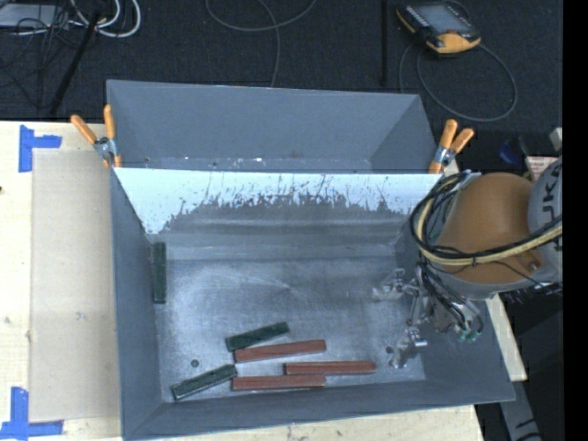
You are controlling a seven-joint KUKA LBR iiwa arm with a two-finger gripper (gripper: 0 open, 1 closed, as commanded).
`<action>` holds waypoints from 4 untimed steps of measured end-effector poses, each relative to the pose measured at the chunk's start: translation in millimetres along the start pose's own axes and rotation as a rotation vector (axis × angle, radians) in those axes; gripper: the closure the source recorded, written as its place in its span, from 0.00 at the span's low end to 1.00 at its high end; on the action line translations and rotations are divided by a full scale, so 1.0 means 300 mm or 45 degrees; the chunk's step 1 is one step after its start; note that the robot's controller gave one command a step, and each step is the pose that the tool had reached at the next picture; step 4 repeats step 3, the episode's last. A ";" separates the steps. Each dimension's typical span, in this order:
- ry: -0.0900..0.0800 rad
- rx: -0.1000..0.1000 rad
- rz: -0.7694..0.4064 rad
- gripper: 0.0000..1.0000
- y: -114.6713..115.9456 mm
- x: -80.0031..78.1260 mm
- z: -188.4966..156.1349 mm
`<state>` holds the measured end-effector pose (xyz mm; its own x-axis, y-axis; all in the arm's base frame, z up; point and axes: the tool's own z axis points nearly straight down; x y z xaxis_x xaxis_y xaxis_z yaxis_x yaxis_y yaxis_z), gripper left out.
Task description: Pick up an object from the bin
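Note:
My gripper point(393, 323) hangs at the bin's right side, over bare floor, its two metal fingers spread open with nothing between them. The nearest loose thing is a reddish-brown flat bar point(329, 367) lying just left of the lower finger and apart from it. A second brown bar point(279, 349) lies above and to its left, and a third point(277, 383) lies below it near the front wall. All three lie flat and roughly parallel.
A dark green bar point(257, 336) sits above the brown ones, another green bar point(204, 381) slants at the front left, and a third point(159, 271) stands along the left wall. The arm's orange cover and cables overhang the right rim.

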<state>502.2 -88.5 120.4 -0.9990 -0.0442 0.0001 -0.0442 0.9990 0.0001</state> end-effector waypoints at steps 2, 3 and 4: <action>-0.005 0.000 -0.106 1.00 0.144 0.078 0.151; -0.003 0.000 -0.146 1.00 0.165 0.038 -0.379; -0.003 0.000 -0.146 1.00 0.165 0.038 -0.379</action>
